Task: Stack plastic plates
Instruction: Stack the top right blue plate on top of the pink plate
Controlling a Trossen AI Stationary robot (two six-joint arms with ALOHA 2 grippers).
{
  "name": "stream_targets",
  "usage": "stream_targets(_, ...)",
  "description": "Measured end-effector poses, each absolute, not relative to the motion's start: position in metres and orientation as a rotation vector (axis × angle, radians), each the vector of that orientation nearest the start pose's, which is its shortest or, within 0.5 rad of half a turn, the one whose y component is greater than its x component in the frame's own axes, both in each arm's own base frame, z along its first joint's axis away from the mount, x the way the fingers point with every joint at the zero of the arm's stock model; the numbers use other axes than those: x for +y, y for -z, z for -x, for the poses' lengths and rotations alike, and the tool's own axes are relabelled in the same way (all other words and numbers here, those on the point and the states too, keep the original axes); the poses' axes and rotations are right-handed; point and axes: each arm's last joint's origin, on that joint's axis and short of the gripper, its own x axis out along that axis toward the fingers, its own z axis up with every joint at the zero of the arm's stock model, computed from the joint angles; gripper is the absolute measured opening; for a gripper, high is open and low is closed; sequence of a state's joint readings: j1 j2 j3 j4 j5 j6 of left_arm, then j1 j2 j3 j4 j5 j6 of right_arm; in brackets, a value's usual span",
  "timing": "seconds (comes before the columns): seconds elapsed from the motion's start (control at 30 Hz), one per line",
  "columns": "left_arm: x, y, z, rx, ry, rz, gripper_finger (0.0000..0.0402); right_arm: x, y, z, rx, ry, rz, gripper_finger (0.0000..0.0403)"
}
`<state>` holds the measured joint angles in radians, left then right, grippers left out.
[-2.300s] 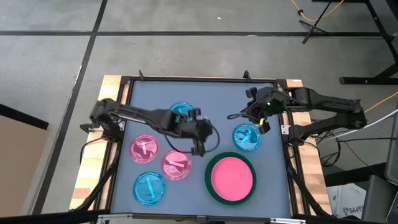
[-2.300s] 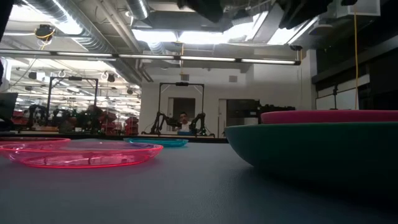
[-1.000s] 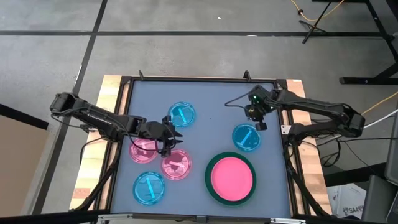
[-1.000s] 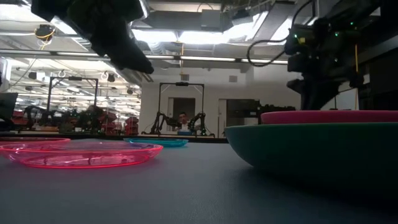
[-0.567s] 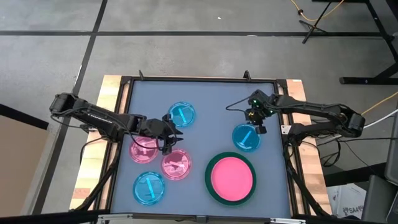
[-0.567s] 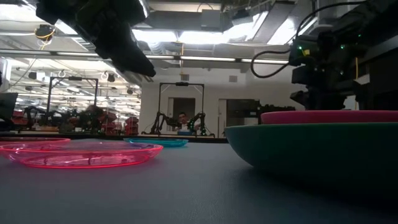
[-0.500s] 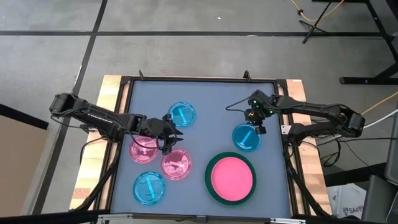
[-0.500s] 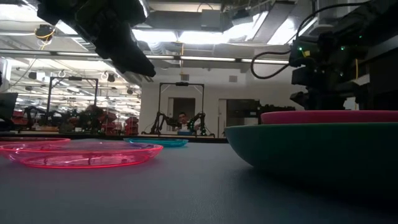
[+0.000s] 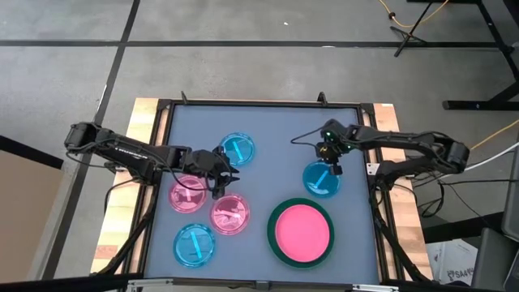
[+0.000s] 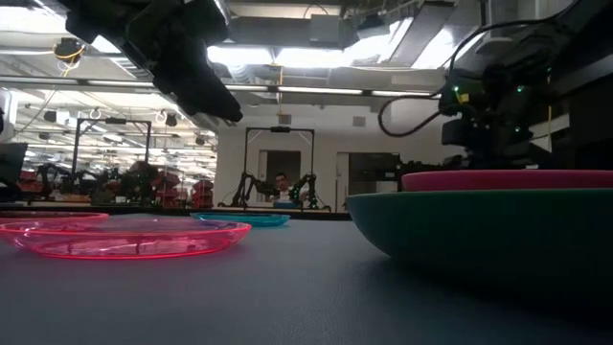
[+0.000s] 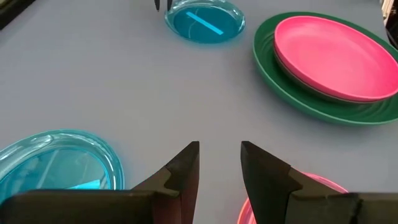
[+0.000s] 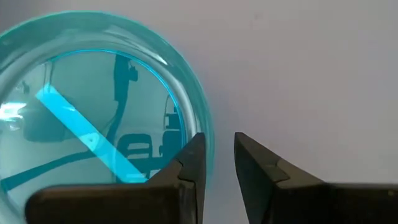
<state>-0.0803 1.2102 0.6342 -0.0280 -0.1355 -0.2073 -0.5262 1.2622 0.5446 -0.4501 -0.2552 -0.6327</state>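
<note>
Right tool (fingers parted) straddles blue plate rim.

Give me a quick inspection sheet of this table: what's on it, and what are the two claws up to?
Surface: grey mat in a dark frame.
Job's things: pink plate nested in green plate; three blue plates and two translucent pink plates lie single.
Clutter: nothing seen.
Grippers: left gripper open, empty, between plates; right gripper open at a blue plate's rim.
Cables: black cable loops off the right arm.
Surroundings: concrete floor.
</note>
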Motion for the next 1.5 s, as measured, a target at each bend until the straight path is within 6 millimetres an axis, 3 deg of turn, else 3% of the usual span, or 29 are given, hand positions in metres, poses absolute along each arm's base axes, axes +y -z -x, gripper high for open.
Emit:
stream_targets(0.47, -0.016, -0.213, -0.244, 0.592, -0.115, 0.137, 0.0111, -0.098, -0.132, -0.183, 1.158, -0.147, 0.072, 0.0074)
stream_targets(1.3, -0.016, -0.213, -0.244, 0.592, -0.116, 0.138, 0.0111, -0.097, -0.131, -0.183, 1.164, -0.145, 0.035, 0.0074)
stream_targets(1.5, -0.016, -0.213, -0.244, 0.592, -0.116, 0.138, 0.0111, -0.097, -0.131, -0.183, 1.164, -0.145, 0.035, 0.0045)
